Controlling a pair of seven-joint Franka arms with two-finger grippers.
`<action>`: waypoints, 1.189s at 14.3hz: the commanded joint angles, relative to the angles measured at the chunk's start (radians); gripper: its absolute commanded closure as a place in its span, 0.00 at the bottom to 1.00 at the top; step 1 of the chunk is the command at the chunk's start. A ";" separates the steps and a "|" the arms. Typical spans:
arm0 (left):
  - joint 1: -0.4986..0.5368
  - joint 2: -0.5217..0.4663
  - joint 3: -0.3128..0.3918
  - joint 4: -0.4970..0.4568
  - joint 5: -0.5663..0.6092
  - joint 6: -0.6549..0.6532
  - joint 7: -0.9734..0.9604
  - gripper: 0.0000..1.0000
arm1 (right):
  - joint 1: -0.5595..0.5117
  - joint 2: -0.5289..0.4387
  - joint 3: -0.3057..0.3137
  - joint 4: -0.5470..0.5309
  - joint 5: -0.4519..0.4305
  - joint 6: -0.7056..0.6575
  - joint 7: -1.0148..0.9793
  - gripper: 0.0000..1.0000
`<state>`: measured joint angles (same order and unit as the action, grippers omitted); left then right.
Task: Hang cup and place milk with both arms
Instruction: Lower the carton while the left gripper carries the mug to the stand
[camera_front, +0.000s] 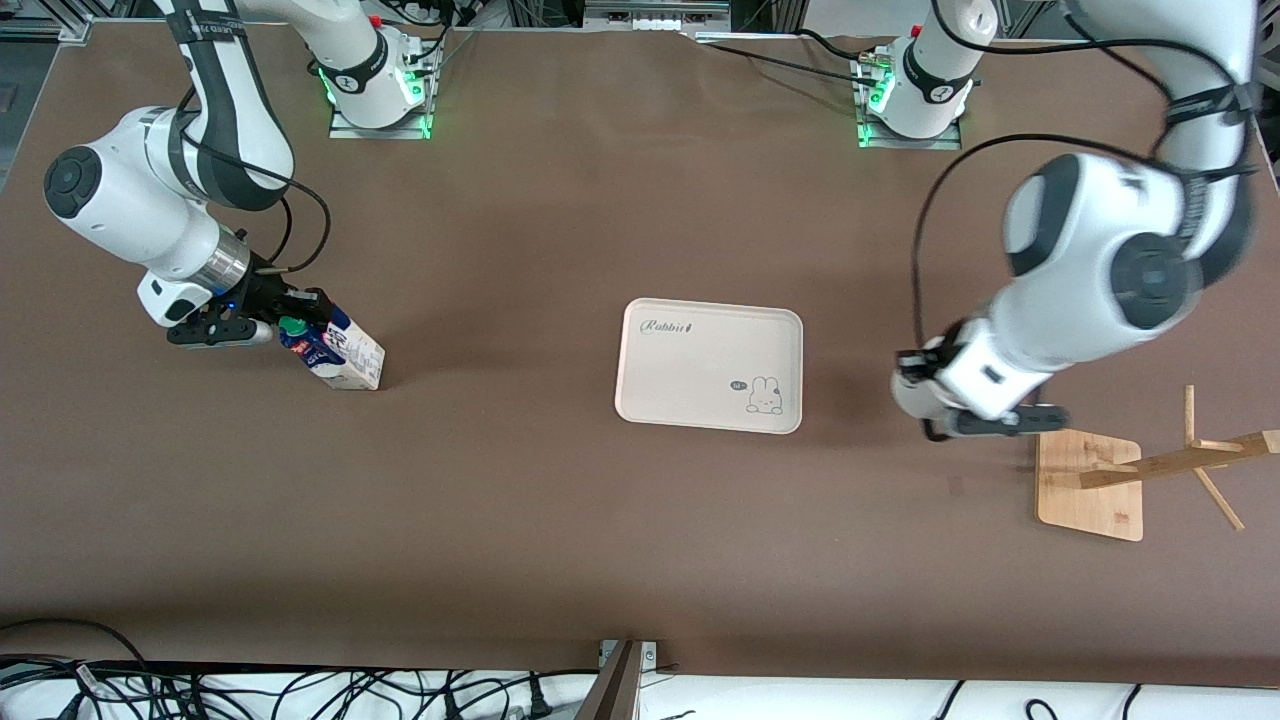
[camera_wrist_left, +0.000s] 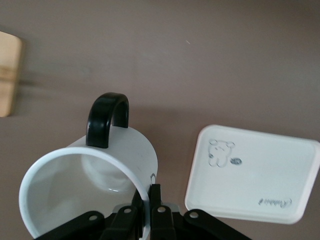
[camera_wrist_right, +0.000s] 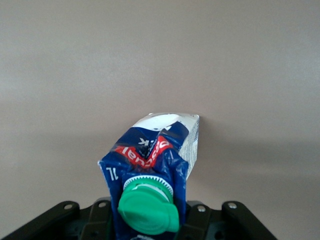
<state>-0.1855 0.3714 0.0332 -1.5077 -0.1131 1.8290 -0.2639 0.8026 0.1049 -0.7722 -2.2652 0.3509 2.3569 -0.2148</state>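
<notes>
My right gripper (camera_front: 298, 326) is shut on the top of the milk (camera_front: 335, 352), a dark blue gable-top carton with a green cap. The carton leans, with its pale base low by the table at the right arm's end. In the right wrist view the milk (camera_wrist_right: 152, 160) sits between the jaws of the right gripper (camera_wrist_right: 148, 220). My left gripper (camera_wrist_left: 150, 200) is shut on the rim of the cup (camera_wrist_left: 95, 170), a white mug with a black handle. In the front view the left gripper (camera_front: 1000, 422) is beside the wooden rack (camera_front: 1090, 485), and the cup is hidden under the hand.
A cream tray with a rabbit print (camera_front: 700, 400) lies at the table's middle and also shows in the left wrist view (camera_wrist_left: 280, 165). The rack's tilted post and pegs (camera_front: 1180, 460) stick out away from the left arm's end.
</notes>
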 joint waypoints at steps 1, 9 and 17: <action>0.018 -0.015 0.068 0.032 0.001 -0.028 0.014 1.00 | 0.000 0.006 -0.002 -0.002 0.023 -0.010 -0.038 0.76; 0.080 -0.031 0.138 0.112 -0.011 -0.135 0.124 1.00 | -0.003 0.024 -0.002 0.009 0.023 -0.010 -0.040 0.00; 0.124 -0.016 0.205 0.138 -0.013 -0.126 0.328 1.00 | -0.006 0.015 -0.035 0.232 0.013 -0.329 -0.028 0.00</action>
<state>-0.0739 0.3431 0.2347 -1.4108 -0.1143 1.7160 0.0151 0.8019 0.1219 -0.7876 -2.1681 0.3509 2.2128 -0.2310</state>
